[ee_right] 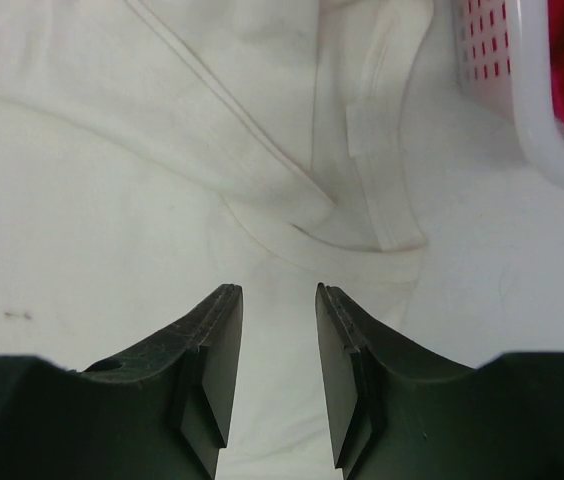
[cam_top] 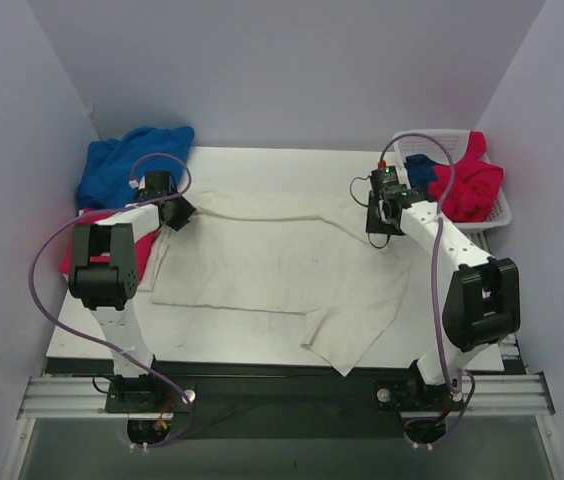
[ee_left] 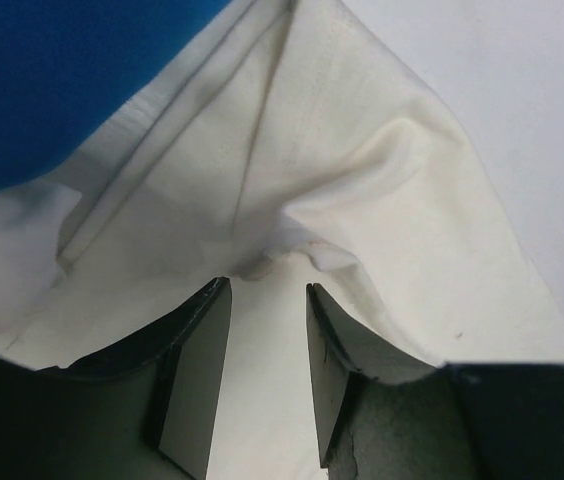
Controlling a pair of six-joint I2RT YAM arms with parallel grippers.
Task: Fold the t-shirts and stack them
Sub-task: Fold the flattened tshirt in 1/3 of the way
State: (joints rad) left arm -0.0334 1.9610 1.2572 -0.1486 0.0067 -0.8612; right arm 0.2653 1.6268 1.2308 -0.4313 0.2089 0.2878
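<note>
The large cream-white t-shirt (cam_top: 272, 270) lies spread across the table, one sleeve reaching the front edge. My left gripper (cam_top: 177, 212) hovers over its back-left corner. In the left wrist view that gripper (ee_left: 268, 287) is open, with a pinched ridge of cream cloth (ee_left: 292, 235) just past the tips and nothing between them. My right gripper (cam_top: 382, 220) is over the shirt's back-right corner. In the right wrist view it (ee_right: 277, 290) is open above the cloth, just short of the collar (ee_right: 362, 240). A royal blue t-shirt (cam_top: 132, 165) is bunched at back left, and a crimson-pink t-shirt (cam_top: 77, 250) lies under the left arm.
A white lattice basket (cam_top: 497, 215) at the back right holds a crimson-pink shirt (cam_top: 467, 180) and a blue one (cam_top: 422, 168). Its rim (ee_right: 522, 110) is close to the right gripper. The blue shirt (ee_left: 52, 80) lies just left of the left gripper. Walls enclose the table.
</note>
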